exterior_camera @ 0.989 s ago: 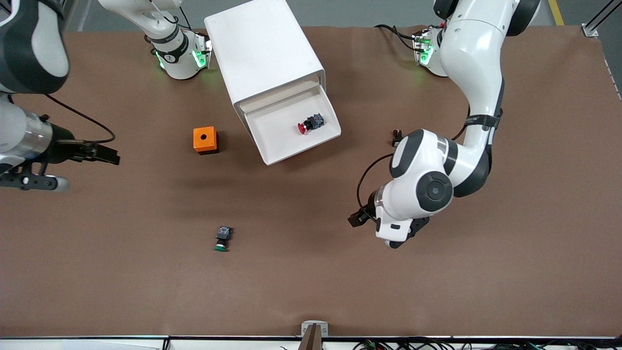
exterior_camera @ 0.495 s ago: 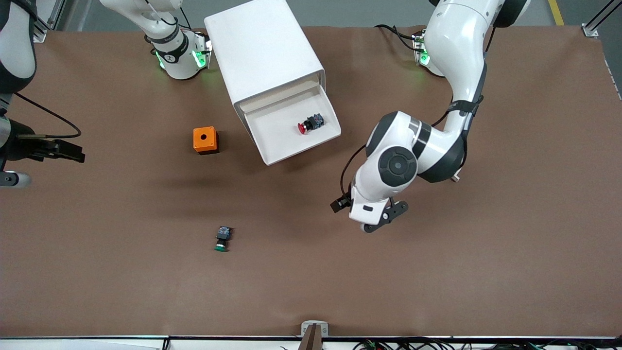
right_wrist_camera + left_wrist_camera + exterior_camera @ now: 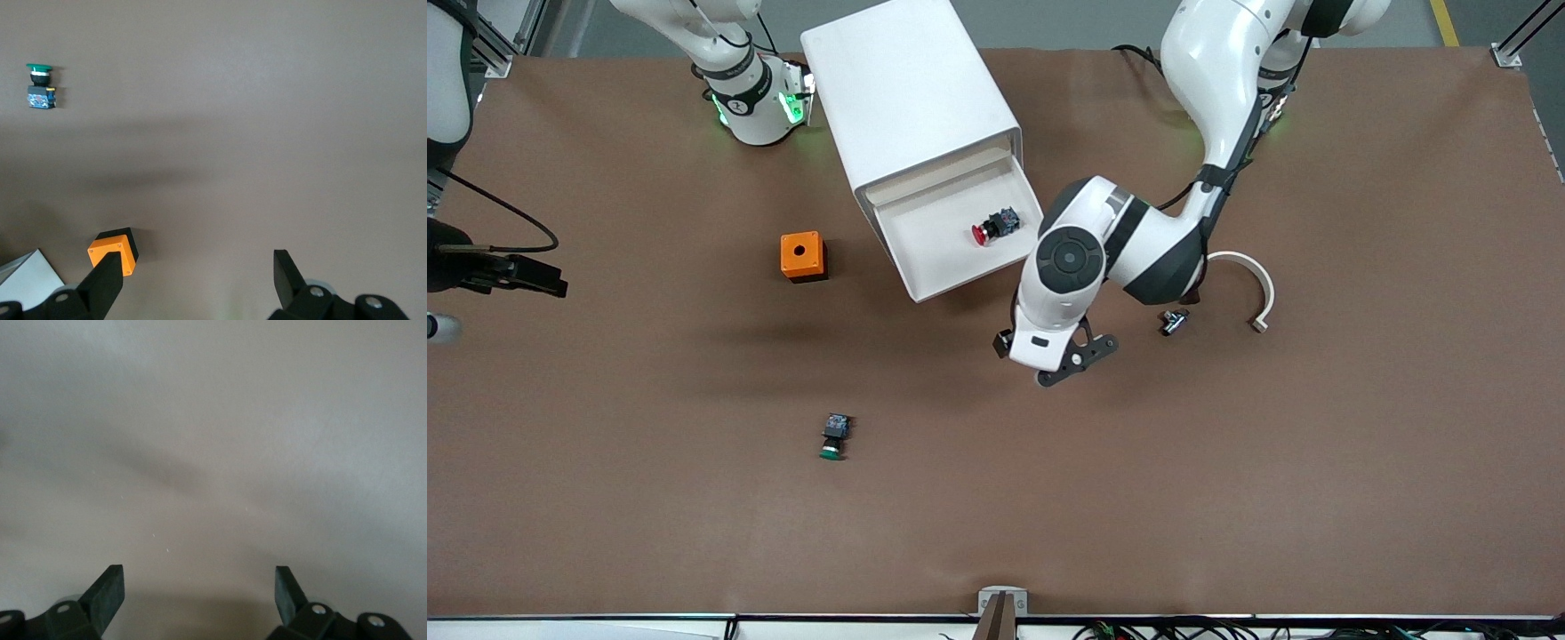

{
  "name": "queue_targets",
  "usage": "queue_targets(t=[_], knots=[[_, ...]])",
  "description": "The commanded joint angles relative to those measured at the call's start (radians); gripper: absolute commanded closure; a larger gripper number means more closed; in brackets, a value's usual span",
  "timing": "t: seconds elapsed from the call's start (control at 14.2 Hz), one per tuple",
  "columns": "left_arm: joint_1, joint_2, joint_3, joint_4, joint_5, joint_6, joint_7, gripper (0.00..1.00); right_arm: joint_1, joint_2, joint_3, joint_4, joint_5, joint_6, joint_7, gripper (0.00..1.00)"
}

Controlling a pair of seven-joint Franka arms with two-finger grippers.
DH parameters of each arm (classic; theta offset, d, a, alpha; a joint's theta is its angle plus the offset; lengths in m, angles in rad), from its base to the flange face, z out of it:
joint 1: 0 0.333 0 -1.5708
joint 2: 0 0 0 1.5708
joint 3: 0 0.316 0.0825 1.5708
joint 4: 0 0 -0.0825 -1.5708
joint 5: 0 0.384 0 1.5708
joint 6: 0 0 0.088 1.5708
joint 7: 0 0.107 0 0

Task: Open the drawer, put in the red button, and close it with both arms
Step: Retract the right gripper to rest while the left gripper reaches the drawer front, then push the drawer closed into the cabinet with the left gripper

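Observation:
The white cabinet [image 3: 907,89] stands at the robots' side of the table with its top drawer [image 3: 938,258] pulled out. Inside that drawer lies the red button [image 3: 993,226], on its side. My left gripper [image 3: 1072,360] hangs over the bare table just off the drawer's front corner. It is open and empty, and the left wrist view shows only tabletop between the left gripper [image 3: 199,587] fingers. My right gripper [image 3: 547,280] is up at the right arm's end of the table. The right gripper [image 3: 198,270] is open with nothing in it.
An orange box [image 3: 802,256] with a hole sits beside the drawer toward the right arm's end. A green-capped button [image 3: 834,437] lies nearer the front camera. A white curved strip [image 3: 1258,284] and a small dark part [image 3: 1172,320] lie toward the left arm's end.
The left arm has swung its hand across the table toward the drawer's front corner. The right gripper has drawn back toward its end of the table. Button and drawer are unmoved.

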Motion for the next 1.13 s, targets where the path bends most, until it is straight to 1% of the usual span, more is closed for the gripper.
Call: queue_targets(t=[0.0, 0.28, 0.42, 0.71, 0.85, 1.06], knots=[[-0.046, -0.017, 0.002, -0.035, 0.025, 0.019, -0.032, 0.01, -0.011, -0.002, 0.020, 0.043, -0.019, -0.017, -0.004, 0.00], [-0.101, -0.011, 0.000, -0.035, 0.018, 0.019, -0.034, 0.01, -0.028, -0.002, 0.018, 0.047, 0.000, -0.019, -0.002, 0.00], [-0.129, -0.006, -0.001, -0.035, 0.010, 0.019, -0.034, 0.01, -0.033, -0.002, 0.020, 0.046, 0.004, -0.074, -0.001, 0.00], [-0.177, -0.002, -0.004, -0.037, 0.008, 0.019, -0.054, 0.01, -0.024, -0.048, 0.028, 0.045, 0.013, -0.077, -0.001, 0.00], [-0.178, -0.005, -0.033, -0.046, 0.007, 0.017, -0.066, 0.01, -0.030, -0.054, 0.023, 0.048, 0.077, -0.089, -0.005, 0.00], [-0.177, -0.006, -0.076, -0.046, 0.007, 0.017, -0.087, 0.01, -0.024, -0.059, 0.026, 0.050, 0.079, -0.105, -0.009, 0.00]])
